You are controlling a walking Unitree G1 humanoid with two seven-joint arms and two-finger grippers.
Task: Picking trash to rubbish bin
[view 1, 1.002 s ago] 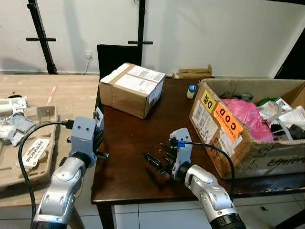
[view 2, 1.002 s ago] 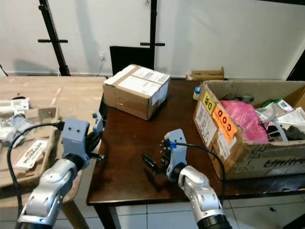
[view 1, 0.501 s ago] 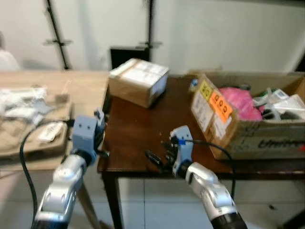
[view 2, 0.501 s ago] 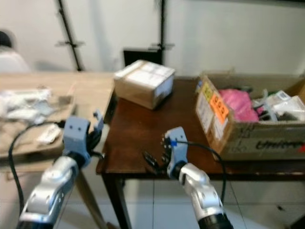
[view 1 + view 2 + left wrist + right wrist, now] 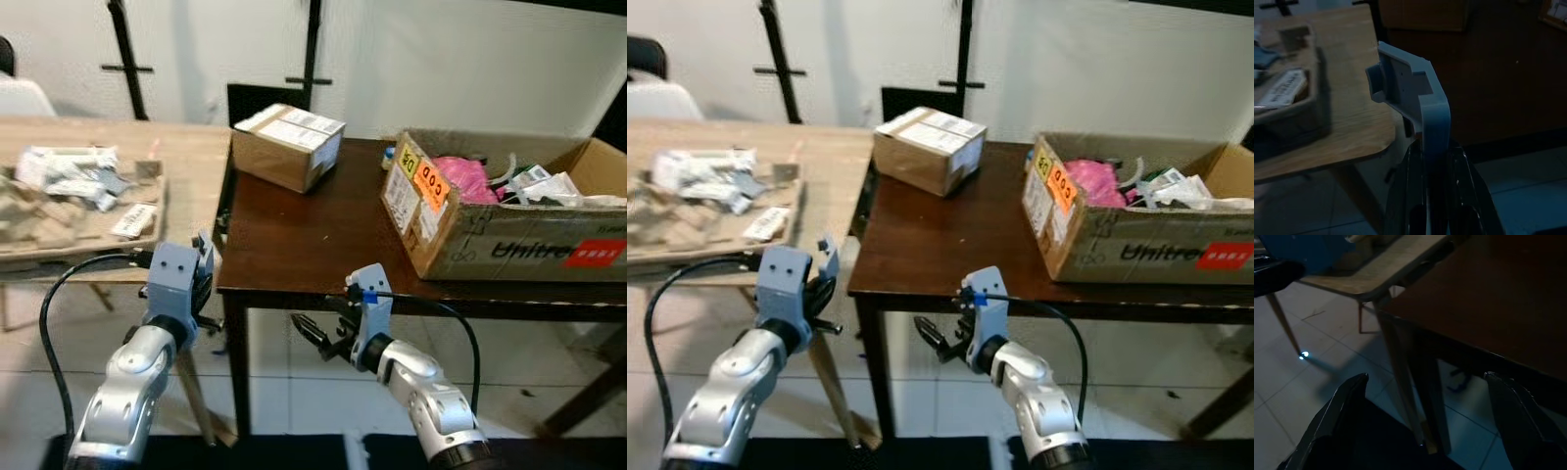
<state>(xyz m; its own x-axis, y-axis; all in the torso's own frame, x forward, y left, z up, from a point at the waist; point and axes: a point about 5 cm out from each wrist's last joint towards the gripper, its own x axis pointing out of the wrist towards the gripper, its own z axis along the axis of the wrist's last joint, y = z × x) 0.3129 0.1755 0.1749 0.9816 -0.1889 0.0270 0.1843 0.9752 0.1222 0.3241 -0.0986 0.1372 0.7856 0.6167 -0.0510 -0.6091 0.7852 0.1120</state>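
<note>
Right gripper [image 5: 312,334]: spread wide, empty, in front of dark table [image 5: 294,245] edge | left gripper [image 5: 201,294]: aperture unclear | risk: reaching low strikes the edge.

A dark brown table [image 5: 294,245] stands beside a light wooden table [image 5: 186,171] on pale floor tiles [image 5: 549,362], before a white wall [image 5: 441,59] with black stands [image 5: 312,44].

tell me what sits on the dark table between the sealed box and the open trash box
A small blue-capped bottle between the sealed box and open trash box, seen in both eye views.
</note>
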